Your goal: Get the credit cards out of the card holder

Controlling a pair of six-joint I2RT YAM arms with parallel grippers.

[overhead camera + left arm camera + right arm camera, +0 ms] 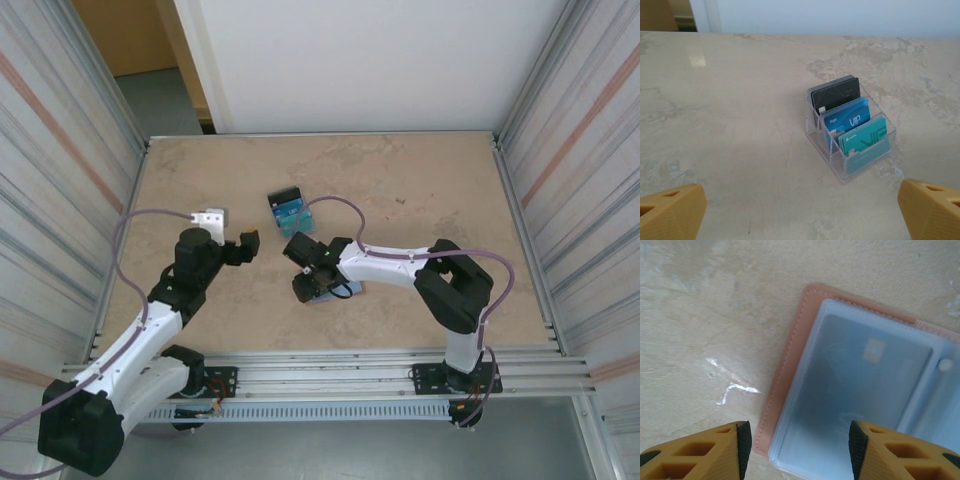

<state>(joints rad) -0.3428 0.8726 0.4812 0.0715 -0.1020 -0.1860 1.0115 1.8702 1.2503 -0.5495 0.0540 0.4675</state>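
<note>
The card holder (789, 356) is a salmon-pink wallet lying open and flat on the table, its frosted blue-grey sleeves (840, 410) facing up. One credit card (872, 351) shows dimly through the top sleeve, its chip visible. My right gripper (797, 445) hangs open just above the wallet's near corner, one finger beyond the pink edge and the other over the sleeve, gripping nothing. From above, the right gripper (306, 288) covers most of the wallet (346, 290). My left gripper (247, 245) is open over bare table, its fingertips (675, 212) wide apart.
A clear acrylic stand (840, 165) holds a black, a blue and a teal card upright; it sits behind both grippers near mid-table (290, 212). Metal walls (60, 180) close in the left and right sides. Open tabletop lies to the far right and far left.
</note>
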